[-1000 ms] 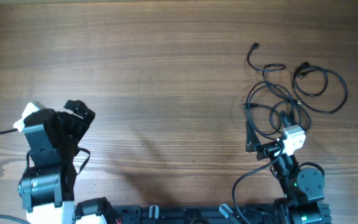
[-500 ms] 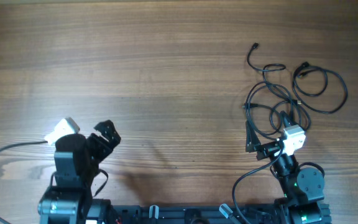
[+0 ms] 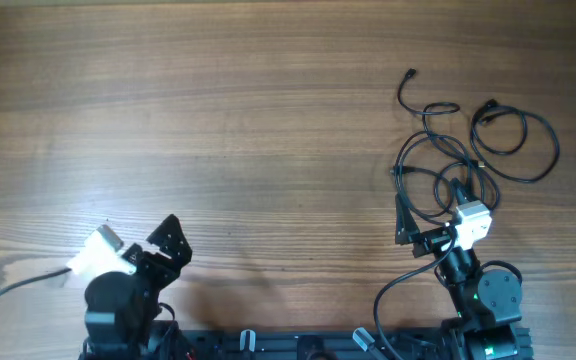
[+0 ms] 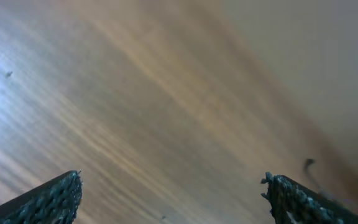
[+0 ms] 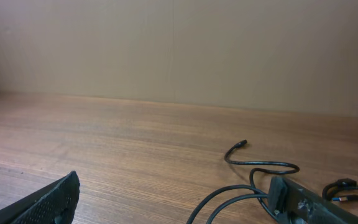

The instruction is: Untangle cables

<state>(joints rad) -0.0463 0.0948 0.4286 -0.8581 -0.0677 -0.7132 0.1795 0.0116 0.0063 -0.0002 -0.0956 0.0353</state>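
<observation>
Your cables lie in loose tangled loops on the worktop, far right side, just ahead of your right fingers. Those fingers are spread wide and grip nothing; a strand runs beside one tip. Your left fingers sit well apart from the cables, also spread, gripping nothing.

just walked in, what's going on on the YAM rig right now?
Cable untangling, with nothing gripped yet. The cables lie in loose overlapping loops on the right side of the table. The right gripper sits at the near edge of that pile, jaws open, strands running up to it. The left gripper is at the near-left edge, jaws open and empty, far from the cables.
</observation>
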